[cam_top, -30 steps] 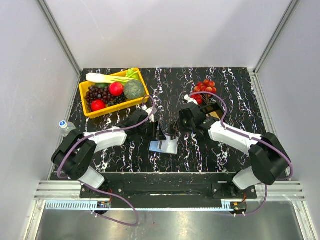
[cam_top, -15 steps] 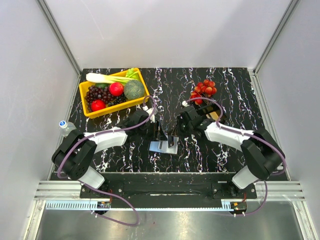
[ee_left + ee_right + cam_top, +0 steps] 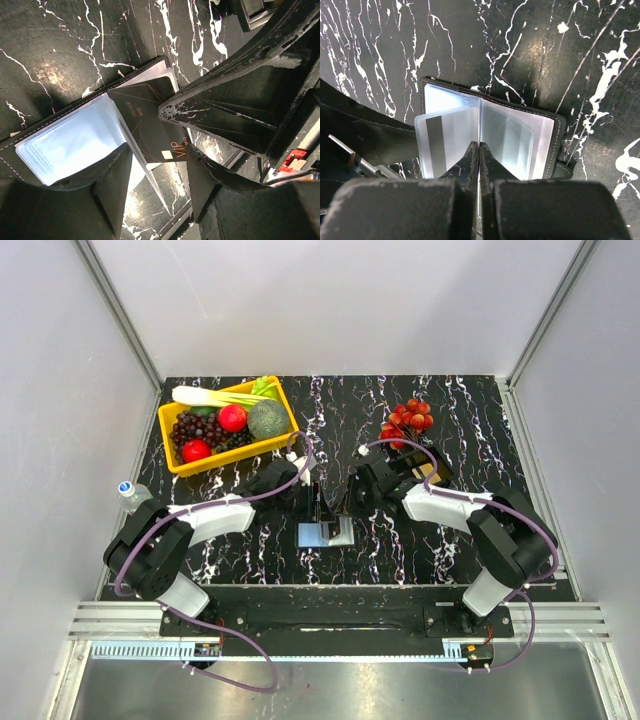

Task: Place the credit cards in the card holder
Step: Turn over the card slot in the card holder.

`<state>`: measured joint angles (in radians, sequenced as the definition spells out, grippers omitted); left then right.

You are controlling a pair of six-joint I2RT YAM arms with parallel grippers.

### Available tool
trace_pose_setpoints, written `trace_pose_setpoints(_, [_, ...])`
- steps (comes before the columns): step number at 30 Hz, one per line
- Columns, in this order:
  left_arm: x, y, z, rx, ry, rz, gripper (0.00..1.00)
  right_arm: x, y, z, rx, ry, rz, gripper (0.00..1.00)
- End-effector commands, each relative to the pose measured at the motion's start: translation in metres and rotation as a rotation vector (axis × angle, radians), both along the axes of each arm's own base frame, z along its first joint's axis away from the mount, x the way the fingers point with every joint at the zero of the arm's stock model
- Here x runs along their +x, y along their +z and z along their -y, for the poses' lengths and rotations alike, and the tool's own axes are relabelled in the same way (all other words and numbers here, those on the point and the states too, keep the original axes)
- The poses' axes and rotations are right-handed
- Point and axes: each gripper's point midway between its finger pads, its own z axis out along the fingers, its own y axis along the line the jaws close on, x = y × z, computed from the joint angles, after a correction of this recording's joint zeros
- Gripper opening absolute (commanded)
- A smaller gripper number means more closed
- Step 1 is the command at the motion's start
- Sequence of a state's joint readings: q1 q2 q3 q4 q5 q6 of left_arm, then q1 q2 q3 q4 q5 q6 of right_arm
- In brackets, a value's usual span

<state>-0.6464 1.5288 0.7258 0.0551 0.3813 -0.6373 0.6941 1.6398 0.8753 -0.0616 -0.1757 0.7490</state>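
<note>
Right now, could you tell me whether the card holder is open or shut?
Open: the card holder lies spread, both pale inner pages showing beside its centre fold.

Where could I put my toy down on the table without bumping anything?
Bare table at the back between the yellow basket and the red fruit, and in the back right corner. The middle is crowded: the left gripper and right gripper meet over the open card holder.

The dark credit card in the middle of the left wrist view says "VIP" in gold letters beside a small gold square (the tiny gold print higher up is too small to read).
</note>
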Motion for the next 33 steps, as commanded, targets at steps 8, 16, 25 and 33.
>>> trace_pose_setpoints(8, [0.012,0.039,0.015,-0.090,-0.016,0.089,0.51,0.006,0.018,-0.022,0.085,0.048,0.037,0.00])
trace_pose_setpoints(16, [0.012,0.041,0.021,-0.102,-0.029,0.087,0.51,0.024,0.058,0.017,-0.059,-0.053,0.214,0.00])
trace_pose_setpoints(25, [0.011,0.035,0.030,-0.092,-0.042,0.075,0.50,0.029,0.098,0.052,-0.127,-0.151,0.345,0.00])
trace_pose_setpoints(33, [0.019,0.029,-0.005,0.038,0.091,0.148,0.50,0.010,0.074,0.012,0.016,0.007,0.233,0.00])
